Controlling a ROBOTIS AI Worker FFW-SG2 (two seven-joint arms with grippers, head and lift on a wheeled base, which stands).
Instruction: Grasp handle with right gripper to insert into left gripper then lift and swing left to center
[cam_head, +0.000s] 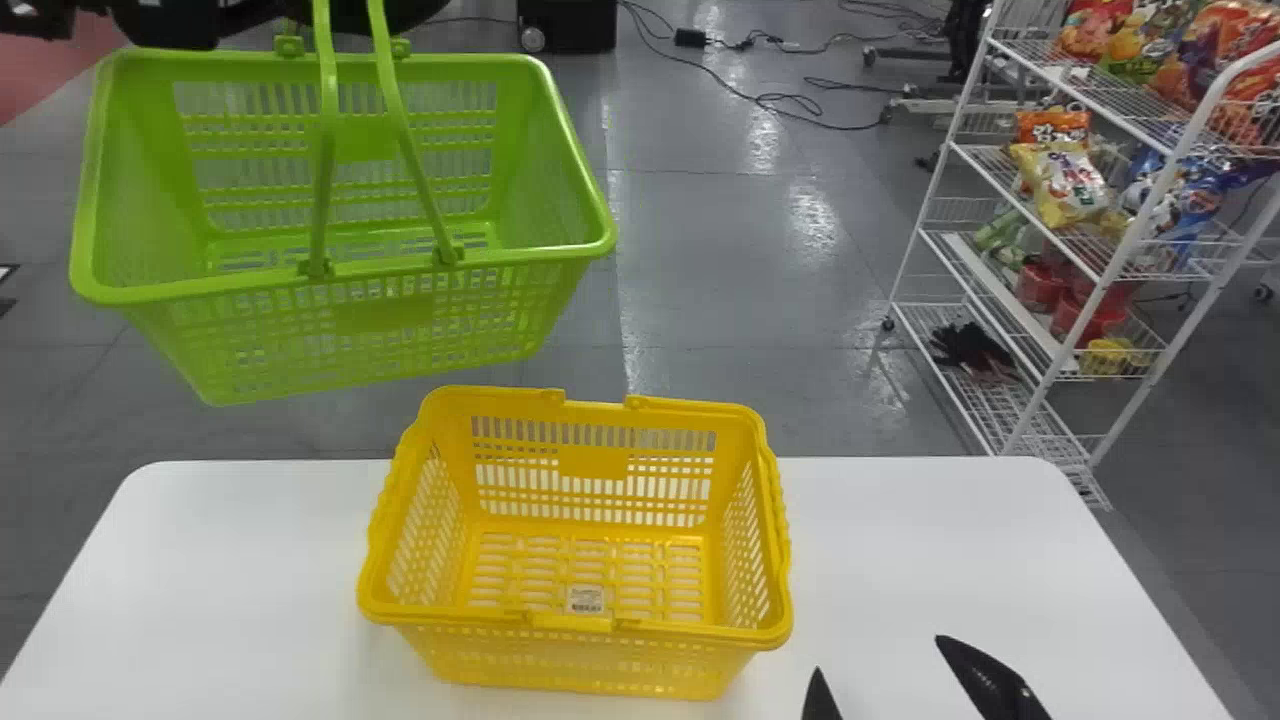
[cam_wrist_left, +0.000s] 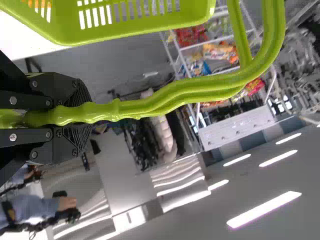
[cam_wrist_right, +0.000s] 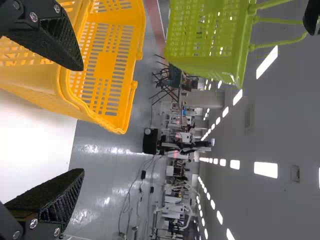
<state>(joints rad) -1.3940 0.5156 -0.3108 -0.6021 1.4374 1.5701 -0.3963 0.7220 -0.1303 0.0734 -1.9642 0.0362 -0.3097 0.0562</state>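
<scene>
Green basket (cam_head: 385, 314) was noted aloft, upper left of the head view, long axis across the frame, 2 handles (cam_wrist_left: 175, 98) clamped by the left gripper (cam_wrist_left: 84, 115). Rightward travel to center was judged due. The right gripper (cam_head: 880, 658), lower right, was found empty, spread wide.

The head view's top edge cuts off the handles (cam_head: 329, 100) of the green basket (cam_head: 385, 313).

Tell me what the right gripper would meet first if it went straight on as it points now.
Probably the yellow basket: its right side may catch one finger of the right gripper, though depth is unclear.
</scene>
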